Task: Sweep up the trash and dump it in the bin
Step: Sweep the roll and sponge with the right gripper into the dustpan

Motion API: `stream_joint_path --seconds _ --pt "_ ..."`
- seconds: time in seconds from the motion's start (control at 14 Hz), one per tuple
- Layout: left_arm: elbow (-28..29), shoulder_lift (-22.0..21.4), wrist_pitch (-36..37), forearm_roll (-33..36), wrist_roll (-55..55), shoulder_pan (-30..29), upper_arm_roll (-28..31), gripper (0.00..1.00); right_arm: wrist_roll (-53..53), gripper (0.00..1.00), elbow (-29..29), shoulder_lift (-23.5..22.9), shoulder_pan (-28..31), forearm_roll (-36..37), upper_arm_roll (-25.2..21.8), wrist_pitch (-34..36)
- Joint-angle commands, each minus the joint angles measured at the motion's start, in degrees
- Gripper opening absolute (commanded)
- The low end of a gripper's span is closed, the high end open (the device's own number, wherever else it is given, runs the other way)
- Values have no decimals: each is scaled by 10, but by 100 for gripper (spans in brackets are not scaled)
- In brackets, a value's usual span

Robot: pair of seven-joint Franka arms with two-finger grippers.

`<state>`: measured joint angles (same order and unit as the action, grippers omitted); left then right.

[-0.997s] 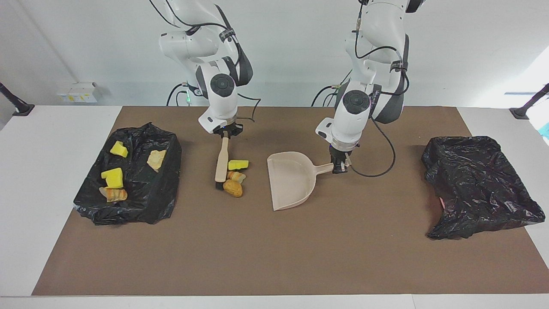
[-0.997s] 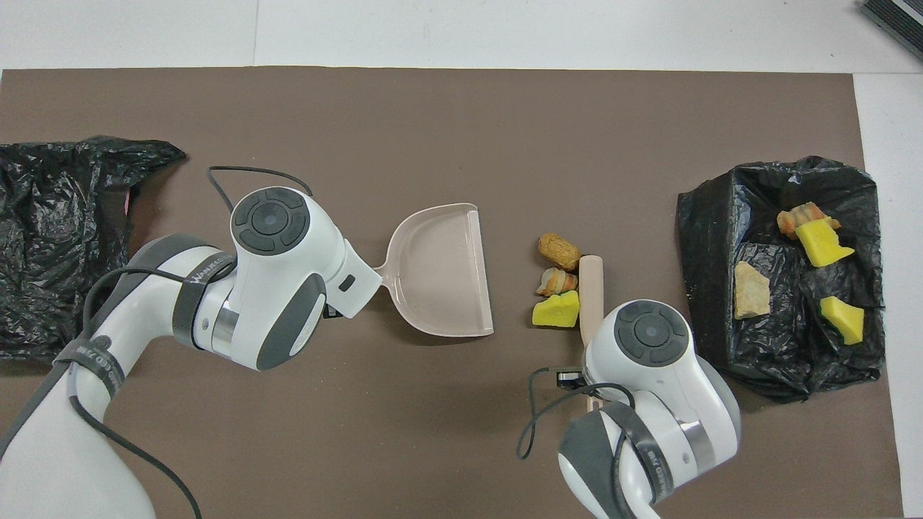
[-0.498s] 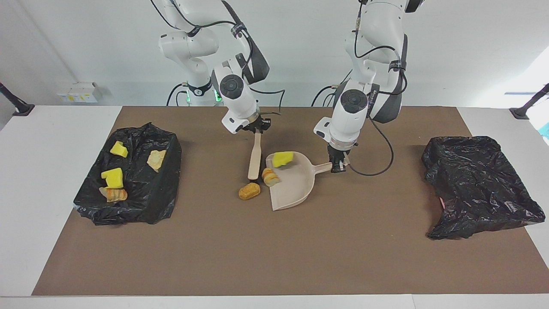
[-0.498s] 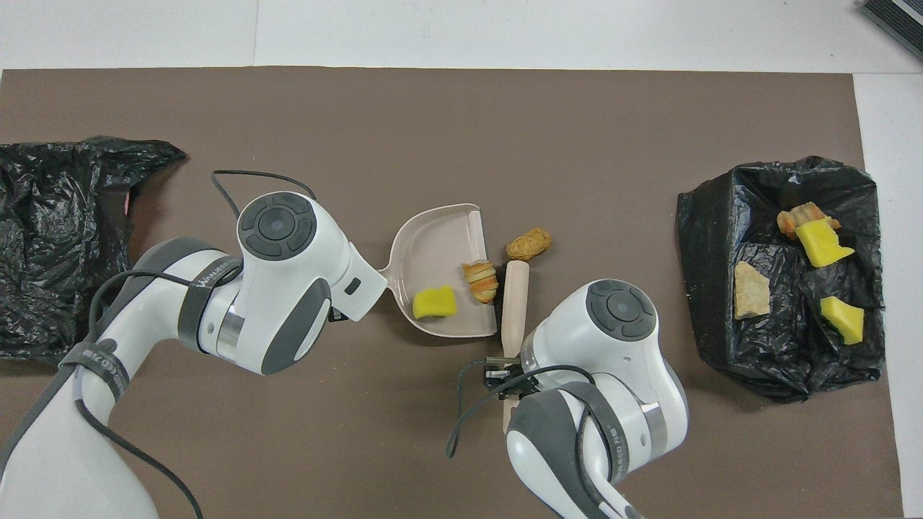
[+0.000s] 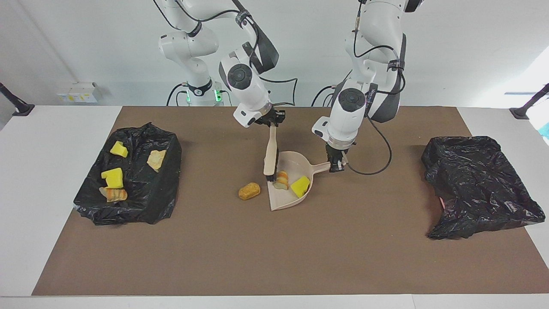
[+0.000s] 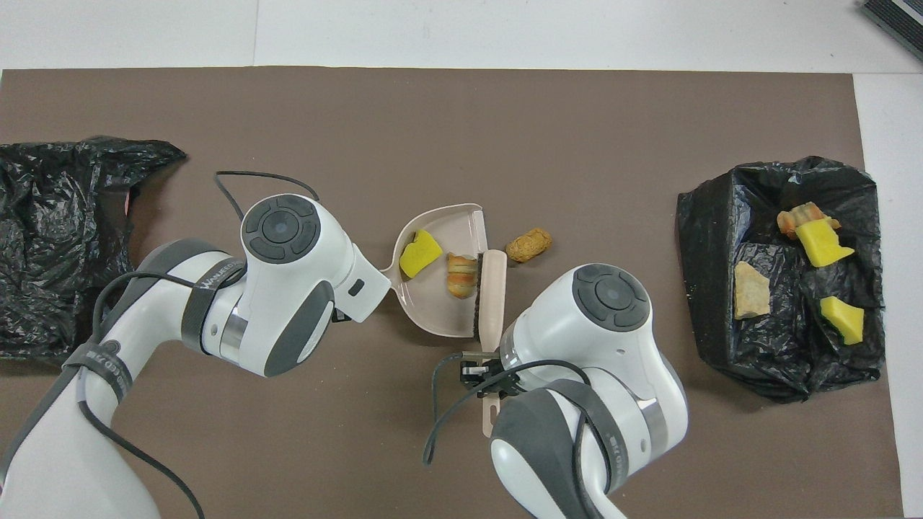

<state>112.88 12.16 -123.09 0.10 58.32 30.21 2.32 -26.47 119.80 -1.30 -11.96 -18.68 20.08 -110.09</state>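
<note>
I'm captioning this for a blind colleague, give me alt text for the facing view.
The right gripper holds a hand brush at the mouth of a dustpan held by the left gripper; a yellow sponge chunk and striped lump are inside, a brown lump outside.

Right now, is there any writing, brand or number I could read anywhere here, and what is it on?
Pale lettering on the grey band of the left arm: shows in the overhead view, too blurred to read.
Grey band of the right arm: faint lettering, unreadable.
White box with yellow stickers at the wall: too small to read.
Nothing else carries writing.
</note>
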Motion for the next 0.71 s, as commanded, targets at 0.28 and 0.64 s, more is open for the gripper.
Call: stream_joint_path --seconds 0.28,0.64 --pt "23 -15 -17 11 -14 12 7 0 176 0 -18 -35 105 286 2 30" --pt "23 -15 -16 11 -14 11 7 0 160 0 -20 -63 66 227 8 33"
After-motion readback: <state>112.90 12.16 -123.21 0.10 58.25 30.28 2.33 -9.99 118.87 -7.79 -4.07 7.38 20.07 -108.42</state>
